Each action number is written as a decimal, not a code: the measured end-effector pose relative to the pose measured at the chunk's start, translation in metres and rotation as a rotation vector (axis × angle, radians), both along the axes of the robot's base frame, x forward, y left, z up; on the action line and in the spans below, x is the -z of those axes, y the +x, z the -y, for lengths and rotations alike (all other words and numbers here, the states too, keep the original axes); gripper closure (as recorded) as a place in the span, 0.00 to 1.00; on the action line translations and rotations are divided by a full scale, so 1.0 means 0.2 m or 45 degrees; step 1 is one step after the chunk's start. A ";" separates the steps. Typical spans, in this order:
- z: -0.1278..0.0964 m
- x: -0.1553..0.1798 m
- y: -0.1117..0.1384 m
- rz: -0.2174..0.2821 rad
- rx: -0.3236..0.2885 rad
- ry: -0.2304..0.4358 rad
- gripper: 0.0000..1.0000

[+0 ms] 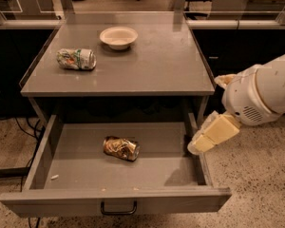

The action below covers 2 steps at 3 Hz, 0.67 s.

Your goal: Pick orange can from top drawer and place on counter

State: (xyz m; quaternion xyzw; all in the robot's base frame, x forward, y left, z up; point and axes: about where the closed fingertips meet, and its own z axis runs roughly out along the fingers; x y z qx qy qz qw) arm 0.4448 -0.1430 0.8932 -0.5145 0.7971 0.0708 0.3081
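The orange can (121, 148), dented with shiny orange-gold and brown skin, lies on its side in the middle of the open top drawer (76, 175). The drawer is pulled fully out, its dark handle at the front. The counter (147, 65) above it is a flat grey metal top. My gripper (206, 137) comes in from the right on a white arm; its cream-coloured end hangs over the drawer's right wall, to the right of the can and apart from it.
On the counter lie a white-and-green can (76, 59) at the left and a white bowl (118, 37) at the back middle. Dark cabinets flank the table. Speckled floor lies to the right and cables on the floor at the left.
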 end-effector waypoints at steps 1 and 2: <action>-0.05 0.15 0.04 -0.008 0.003 -0.012 0.00; -0.09 0.30 0.09 0.000 0.021 0.004 0.00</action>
